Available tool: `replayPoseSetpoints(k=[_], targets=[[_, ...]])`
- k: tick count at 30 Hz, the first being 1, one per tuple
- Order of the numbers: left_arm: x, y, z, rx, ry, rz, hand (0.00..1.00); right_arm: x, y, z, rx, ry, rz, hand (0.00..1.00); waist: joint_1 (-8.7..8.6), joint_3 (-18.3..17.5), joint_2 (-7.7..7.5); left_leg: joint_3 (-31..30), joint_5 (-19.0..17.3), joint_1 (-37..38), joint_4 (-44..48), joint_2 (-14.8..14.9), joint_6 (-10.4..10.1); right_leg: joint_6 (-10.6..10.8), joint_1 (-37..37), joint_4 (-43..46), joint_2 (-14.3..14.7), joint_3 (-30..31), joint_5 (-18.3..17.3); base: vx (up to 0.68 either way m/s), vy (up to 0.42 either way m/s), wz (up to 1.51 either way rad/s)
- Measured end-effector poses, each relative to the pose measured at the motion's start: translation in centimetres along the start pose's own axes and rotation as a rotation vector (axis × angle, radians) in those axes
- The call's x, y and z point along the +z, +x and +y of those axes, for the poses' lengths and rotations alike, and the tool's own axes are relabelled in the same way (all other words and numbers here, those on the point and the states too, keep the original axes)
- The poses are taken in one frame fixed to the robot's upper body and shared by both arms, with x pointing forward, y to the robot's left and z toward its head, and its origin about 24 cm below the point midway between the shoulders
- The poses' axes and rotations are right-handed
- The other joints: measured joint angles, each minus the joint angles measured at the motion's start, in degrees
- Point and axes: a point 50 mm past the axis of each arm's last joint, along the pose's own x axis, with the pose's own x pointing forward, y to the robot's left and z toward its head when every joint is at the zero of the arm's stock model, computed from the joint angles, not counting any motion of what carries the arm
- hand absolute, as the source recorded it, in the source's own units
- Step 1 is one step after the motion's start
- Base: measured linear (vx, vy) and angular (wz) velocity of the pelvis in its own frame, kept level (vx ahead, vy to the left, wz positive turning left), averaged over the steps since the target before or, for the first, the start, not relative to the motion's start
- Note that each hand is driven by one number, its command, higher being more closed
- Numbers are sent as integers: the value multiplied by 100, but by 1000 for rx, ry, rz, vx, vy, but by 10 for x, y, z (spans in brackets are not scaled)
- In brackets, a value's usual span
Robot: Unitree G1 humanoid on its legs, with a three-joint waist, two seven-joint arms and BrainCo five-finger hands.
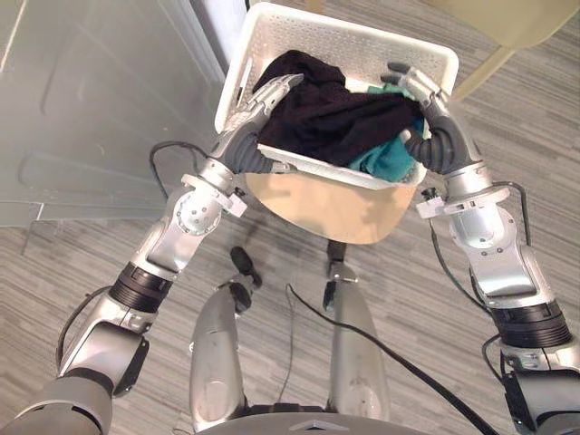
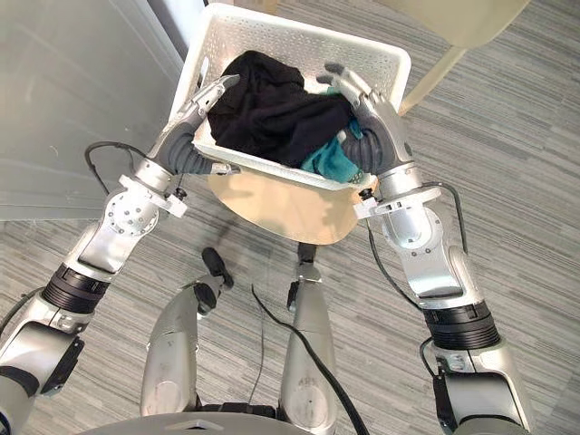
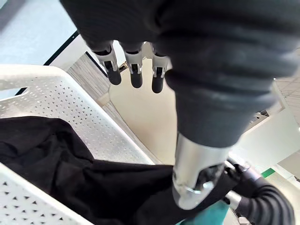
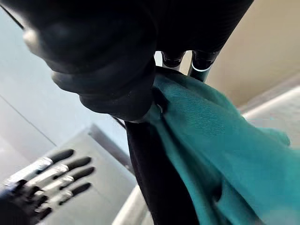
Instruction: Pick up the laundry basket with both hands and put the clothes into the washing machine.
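One grey panel [image 1: 91, 109] stands at the far left of my feed, upright on the striped floor [image 1: 72, 263]. Next to it my left hand [image 1: 263, 100] hovers over the near left corner of the white laundry basket [image 1: 335, 41]. Its fingers [image 3: 136, 75] are straight and released, curled round nothing, and they reach over the rim. The basket sits between my two hands, tilted, its near edge over a round beige seat [image 1: 335, 204]. I cannot tell whether it rests on that seat.

Inside, a black garment [image 1: 335, 113] is heaped from the left wall across the middle. A teal garment [image 1: 385, 159] is bunched in the near right corner, partly under the black one.

My right hand [image 1: 421, 91] lies over the basket's right rim, fingers stretched out rather than clenched, pressing against the teal cloth. In the right wrist view that cloth hides the fingertips. Past the basket's far right corner a pale chair [image 1: 517, 18] stands on the floor.
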Motion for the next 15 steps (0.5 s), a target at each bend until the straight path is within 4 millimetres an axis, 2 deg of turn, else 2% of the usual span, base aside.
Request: replayPoseSetpoints(k=[1, 2, 6, 9, 12, 15], targets=[[-1, 0, -2, -9, -2, 3, 0, -6, -1, 3, 33, -23, 23, 100, 9, -22, 35, -11, 1, -17, 1, -1, 1, 4, 2, -9, -5, -7, 5, -9, -10, 5], [-1, 0, -5, -22, -7, 5, 0, -11, -1, 7, 71, -33, 41, 0, 17, -35, 55, -17, 2, -28, 1, -1, 1, 14, 3, -21, -6, -19, 17, -3, -15, 5], [-7, 1, -20, -57, -47, 37, 0, -17, 7, 22, 160, -54, 72, 0, 10, -50, 76, -49, -11, -83, -19, 1, 32, 1, 20, -133, 2, -107, 79, 0, -13, 2], [-3, 4, -33, -89, -99, 31, 0, -21, 8, 30, 207, -66, 95, 0, 44, -50, 75, -134, 37, -139, 0, 2, 77, 3, 29, -130, 0, -181, 126, 13, -25, 9], [-1, 5, -36, -102, -107, 25, 0, -22, 10, 28, 195, -65, 102, 0, 81, -50, 75, -172, 38, -136, 22, 2, 83, 1, 52, -86, -17, -224, 119, 12, -21, 6], [-1, 5, -36, -102, -124, 28, 0, -17, 16, 17, 123, -22, 86, 0, 98, -50, 75, -229, -5, -143, 74, 7, 47, 6, 98, -56, -26, -268, 70, -12, -24, 7]])
